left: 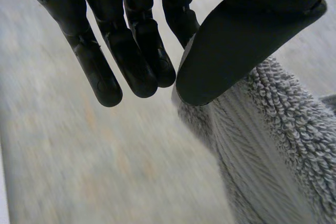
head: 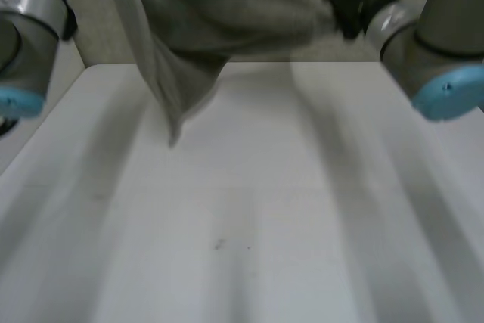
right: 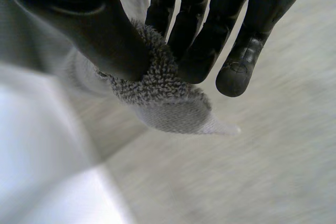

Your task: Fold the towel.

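Over a white table (head: 302,209), a towel (head: 219,20) is hanging limp.
Left hand (left: 236,35) and right hand (right: 100,30) are pinching its top edge; soft and light, it likely handles best by its corners.

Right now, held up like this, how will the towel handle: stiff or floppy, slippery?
Likely floppy: the towel hangs limp from the left hand and right hand, drooping to a point. Probably grippy, not slippery: its looped pile shows at both pinches.
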You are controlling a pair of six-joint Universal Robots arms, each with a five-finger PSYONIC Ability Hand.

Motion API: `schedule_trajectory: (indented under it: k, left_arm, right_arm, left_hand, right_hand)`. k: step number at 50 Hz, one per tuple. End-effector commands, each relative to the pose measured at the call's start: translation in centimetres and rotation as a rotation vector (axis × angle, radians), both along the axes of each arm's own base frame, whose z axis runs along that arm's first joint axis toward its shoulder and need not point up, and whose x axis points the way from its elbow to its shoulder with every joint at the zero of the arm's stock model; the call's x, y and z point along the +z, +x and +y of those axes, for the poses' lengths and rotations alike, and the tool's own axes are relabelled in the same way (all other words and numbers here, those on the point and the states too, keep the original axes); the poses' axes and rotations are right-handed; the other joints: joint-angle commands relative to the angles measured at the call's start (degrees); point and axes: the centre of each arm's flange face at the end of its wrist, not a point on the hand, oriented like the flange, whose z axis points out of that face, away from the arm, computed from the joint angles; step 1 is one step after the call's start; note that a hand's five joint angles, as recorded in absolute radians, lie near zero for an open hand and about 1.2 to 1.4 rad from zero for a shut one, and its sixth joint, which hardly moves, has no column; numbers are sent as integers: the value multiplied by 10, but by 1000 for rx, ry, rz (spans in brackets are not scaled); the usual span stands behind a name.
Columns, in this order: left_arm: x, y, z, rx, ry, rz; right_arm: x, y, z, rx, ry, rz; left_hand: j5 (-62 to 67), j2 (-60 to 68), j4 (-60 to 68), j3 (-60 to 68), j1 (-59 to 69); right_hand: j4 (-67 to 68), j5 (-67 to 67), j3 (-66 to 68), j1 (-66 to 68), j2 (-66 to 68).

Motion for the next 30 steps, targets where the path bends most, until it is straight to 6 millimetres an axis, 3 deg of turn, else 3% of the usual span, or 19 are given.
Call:
schedule_trajectory:
  k: [1,2,4,5,7,12,18,23,30]
  left_arm:
    - [-105,-6,19,-133,243,-126]
    - [-106,-6,19,-133,244,-126]
    - [-140,-6,33,-189,303,-181]
    - [-140,-6,33,-189,303,-181]
    - [-168,-6,49,-229,340,-250]
    - [-193,-3,71,-264,374,-358]
    - [-196,-1,88,-304,359,-429]
    - [-197,3,112,-353,352,-475]
    - [-191,12,120,-339,327,-502]
  right_arm:
    - [-105,-3,22,81,298,167]
    - [-105,-3,22,81,298,168]
    - [-137,-6,30,91,341,233]
    - [-138,-6,30,91,342,233]
    - [-161,-11,39,101,362,298]
    - [-175,-21,49,103,395,341]
    - [-169,-37,57,80,420,339]
    - [-162,-57,79,92,459,332]
    - [-157,-74,94,84,450,310]
  left_hand:
    - [107,102,102,102,115]
    - [107,102,102,102,115]
    - [107,102,102,102,115]
    - [107,102,102,102,115]
    - [107,102,102,102,115]
    - [107,102,102,102,115]
    - [107,102,102,102,115]
    - [107,102,102,102,115]
    - [107,102,102,102,115]
  right_hand:
    - [31,37,34,41,45]
    - [31,37,34,41,45]
    - [31,37,34,41,45]
    - [31,37,34,41,45]
    - [31,37,34,41,45]
    - [31,37,34,41,45]
    - [31,37,34,41,45]
    - [31,37,34,41,45]
    - [31,37,34,41,45]
